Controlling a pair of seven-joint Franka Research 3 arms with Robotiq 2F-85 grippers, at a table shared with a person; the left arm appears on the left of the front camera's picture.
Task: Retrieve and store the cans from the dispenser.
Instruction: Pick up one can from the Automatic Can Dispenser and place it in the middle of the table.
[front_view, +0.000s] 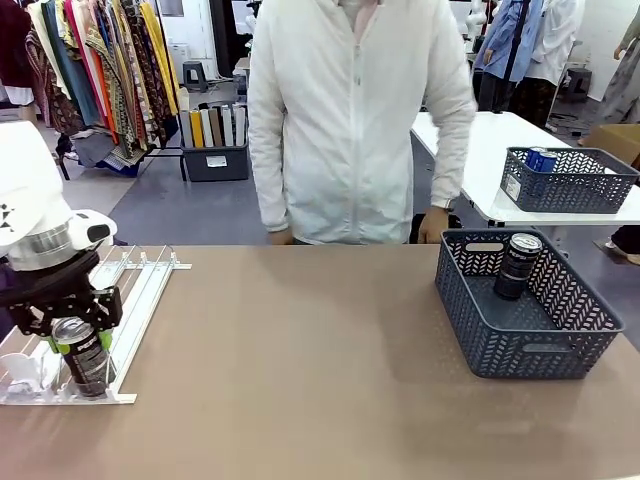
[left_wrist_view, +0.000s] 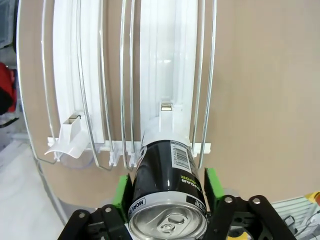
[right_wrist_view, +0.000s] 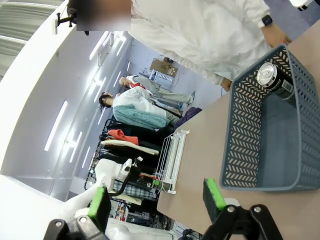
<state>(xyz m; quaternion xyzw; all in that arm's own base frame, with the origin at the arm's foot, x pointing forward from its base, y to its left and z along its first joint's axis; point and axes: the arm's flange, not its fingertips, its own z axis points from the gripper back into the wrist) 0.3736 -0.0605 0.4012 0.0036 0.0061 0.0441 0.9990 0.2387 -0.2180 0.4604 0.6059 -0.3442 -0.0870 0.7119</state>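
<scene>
Where dispenser (front_view: 150, 280) ends, gripper (front_view: 78, 345) clamps can (front_view: 88, 367).

Even overhead light is flooding the scene, and the basket (front_view: 530, 350) is casting only a soft shadow on the table (front_view: 300, 380). Glare is blooming on the white dispenser (left_wrist_view: 165, 60), which is bowing under wide-angle distortion. Ceiling strip lights (right_wrist_view: 56, 125) are burning out, overexposed.

Grey floor (front_view: 190, 210), clothes rack (front_view: 100, 70), white table (front_view: 470, 150)

Table (front_view: 300, 370) between dispenser (front_view: 150, 285) and basket (front_view: 520, 350) open; one can (front_view: 517, 266) by basket's far wall; person (front_view: 350, 130) at far edge.
</scene>
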